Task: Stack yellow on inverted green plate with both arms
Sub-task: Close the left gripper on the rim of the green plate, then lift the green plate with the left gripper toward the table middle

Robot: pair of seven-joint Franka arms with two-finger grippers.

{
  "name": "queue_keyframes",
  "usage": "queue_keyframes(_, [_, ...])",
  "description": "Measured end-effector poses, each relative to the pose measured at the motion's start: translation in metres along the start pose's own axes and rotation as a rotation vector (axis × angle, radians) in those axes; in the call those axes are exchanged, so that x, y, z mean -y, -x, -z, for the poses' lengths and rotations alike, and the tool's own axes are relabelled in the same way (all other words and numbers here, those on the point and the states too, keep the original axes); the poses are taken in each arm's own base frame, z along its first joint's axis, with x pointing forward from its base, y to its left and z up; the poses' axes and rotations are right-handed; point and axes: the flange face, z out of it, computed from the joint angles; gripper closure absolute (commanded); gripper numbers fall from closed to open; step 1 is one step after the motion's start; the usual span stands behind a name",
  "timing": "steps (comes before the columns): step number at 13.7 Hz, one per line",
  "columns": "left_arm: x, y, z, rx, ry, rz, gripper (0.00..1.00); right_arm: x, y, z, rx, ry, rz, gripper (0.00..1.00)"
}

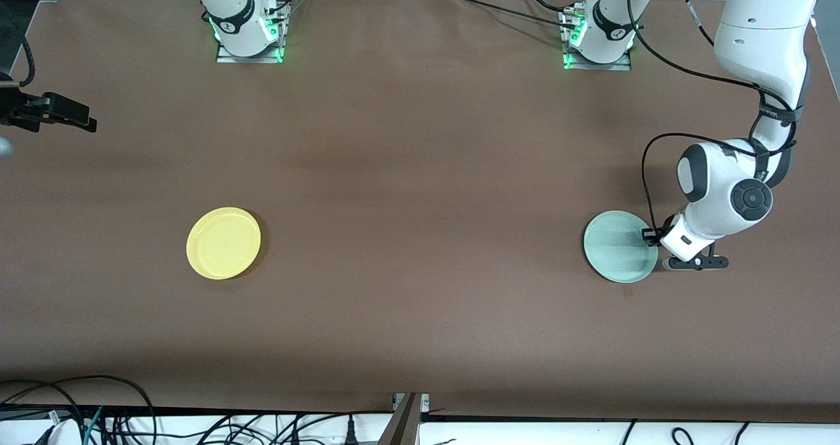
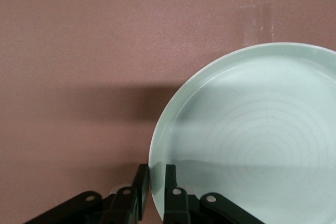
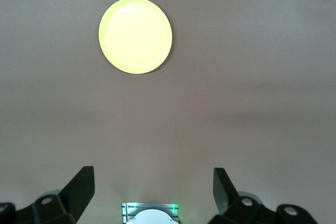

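I see the green plate (image 1: 617,247) lying right way up on the brown surface (image 1: 420,169) toward the left arm's end, with my left pincer (image 2: 156,188) down at its edge, fingers (image 2: 170,179) drawn in close on either side of the rim. The yellow plate (image 1: 223,243) sits well apart, toward the right arm's end, about as near the front camera. My right pincer (image 3: 153,184) waits high over the surface with fingers spread wide.

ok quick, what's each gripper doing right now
Left gripper: slightly open around the green plate's rim, at the table.
Right gripper: open, empty, high above the table; yellow plate untouched.
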Motion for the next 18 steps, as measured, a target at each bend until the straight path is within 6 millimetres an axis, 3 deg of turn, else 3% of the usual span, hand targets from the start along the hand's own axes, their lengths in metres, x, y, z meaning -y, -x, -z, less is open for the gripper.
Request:
queue_keyframes(4, [0.0000, -0.0002, 0.0002, -0.001, 0.000, 0.000, 0.70, 0.0000, -0.0001, -0.0002, 0.000, 0.000, 0.000, 0.00])
queue_keyframes(8, [-0.0001, -0.0004, 0.0005, 0.000, 0.000, 0.000, 0.98, -0.0001, -0.0004, -0.0005, 0.001, 0.000, 0.000, 0.00])
queue_keyframes(18, [-0.0012, -0.0029, 0.0080, -0.008, 0.003, -0.003, 1.00, -0.0004, -0.0016, -0.0024, 0.005, 0.000, -0.001, 0.00])
